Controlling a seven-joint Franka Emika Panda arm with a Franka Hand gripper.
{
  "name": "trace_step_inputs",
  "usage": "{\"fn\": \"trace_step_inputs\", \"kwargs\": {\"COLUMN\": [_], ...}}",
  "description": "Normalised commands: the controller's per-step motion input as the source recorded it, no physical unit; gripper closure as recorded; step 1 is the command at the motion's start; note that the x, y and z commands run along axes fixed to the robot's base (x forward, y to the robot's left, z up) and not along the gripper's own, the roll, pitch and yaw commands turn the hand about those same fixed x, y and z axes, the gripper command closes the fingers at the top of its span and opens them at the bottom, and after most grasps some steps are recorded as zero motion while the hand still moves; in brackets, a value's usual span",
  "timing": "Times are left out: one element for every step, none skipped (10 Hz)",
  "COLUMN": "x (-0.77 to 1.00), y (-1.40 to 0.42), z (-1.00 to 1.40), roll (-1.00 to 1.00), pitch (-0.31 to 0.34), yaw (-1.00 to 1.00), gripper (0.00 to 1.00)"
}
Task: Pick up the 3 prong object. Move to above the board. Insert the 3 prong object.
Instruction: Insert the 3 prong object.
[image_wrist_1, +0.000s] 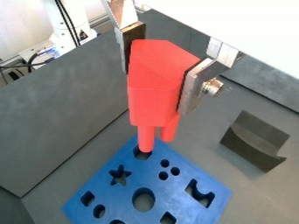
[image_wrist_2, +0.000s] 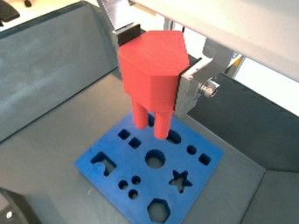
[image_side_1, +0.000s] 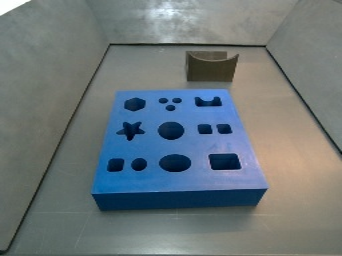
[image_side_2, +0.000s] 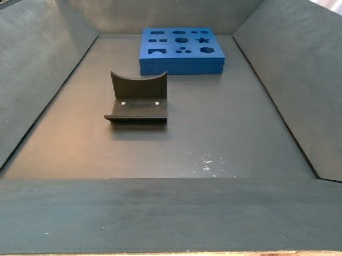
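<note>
The jaws (image_wrist_1: 158, 80) are clamped on the 3 prong object (image_wrist_1: 156, 87), so pickup and the move look done. In both wrist views it hangs directly below them over the board (image_wrist_2: 111, 171), its prongs well above the holes. Full insertion seems left. Every visible board hole is empty.

Dark olive U-shaped block (image_side_1: 211, 65) upright near back wall, upper right in side view; grey bin floor (image_side_2: 201, 150), grey walls (image_side_1: 60, 60) around.
</note>
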Motion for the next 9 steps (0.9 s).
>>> {"fn": "trace_step_inputs", "kwargs": {"x": [0.13,0.16,0.27,0.35,0.29,0.17,0.0,0.0,-0.06], "y": [0.4,0.41,0.31,0.23,0.23,0.14,0.12,0.06,0.0], "z": [-0.48,-0.55,-0.61,-0.65,-0.67,-0.77,-0.82,-0.88,-0.9], "roll": [0.15,0.16,0.17,0.0,0.0,0.19,0.28,0.27,0.24], "pitch": [0.0,0.0,0.0,-0.034,-0.08,0.0,-0.003,-0.097,-0.211], "yaw": [0.0,0.0,-0.05,-0.29,-0.37,-0.39,-0.36,-0.31,-0.27], "gripper": [1.0,1.0,1.0,1.0,1.0,1.0,1.0,1.0,1.0]}}
